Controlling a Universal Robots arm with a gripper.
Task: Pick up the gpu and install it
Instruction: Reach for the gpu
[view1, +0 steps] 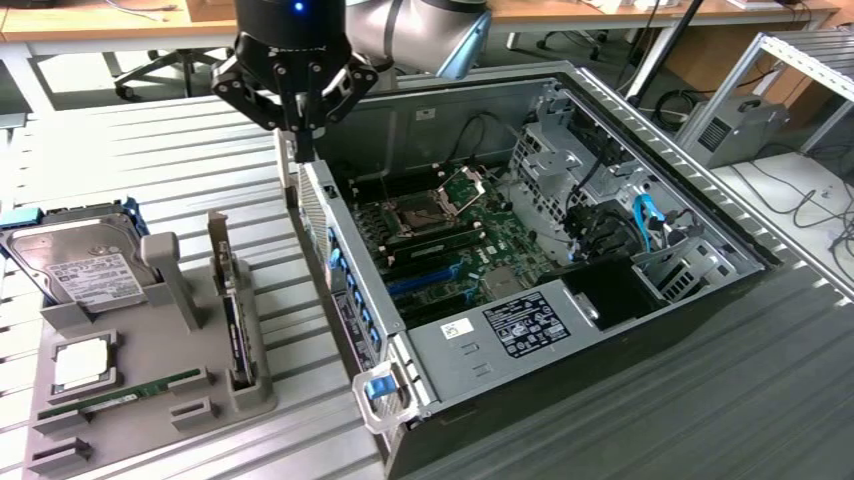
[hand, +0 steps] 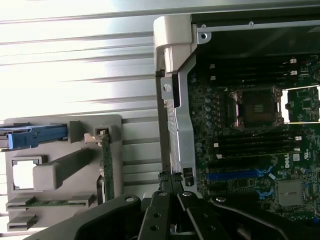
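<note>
The claw (view1: 304, 148) is seen shut, with its fingers pressed together and nothing held between them. It hangs above the far end of the rear wall (view1: 350, 255) of the open computer case, with its tips just over the wall's top edge; whether they touch it cannot be told.

The gpu (view1: 238, 330) is not in the claw. It stands on its long edge in a slot of the grey tray (view1: 140, 420) on the worktop (view1: 160, 160), at the exterior view's left of the case and nearer to the camera than the claw. Its long axis runs almost parallel to the rear wall. The silver end bracket (view1: 218, 240) is found at the far end, upright.

In the wrist view the gpu (hand: 106, 165) is shown edge-on as a thin green strip, well apart from the claw (hand: 172, 177).

A strip of bare ribbed worktop lies between the tray and the case. On the other side of the card a grey post (view1: 171, 275) stands near it, and beyond that a hard drive (view1: 80, 270) and a RAM stick (view1: 127, 395) are kept.
</note>
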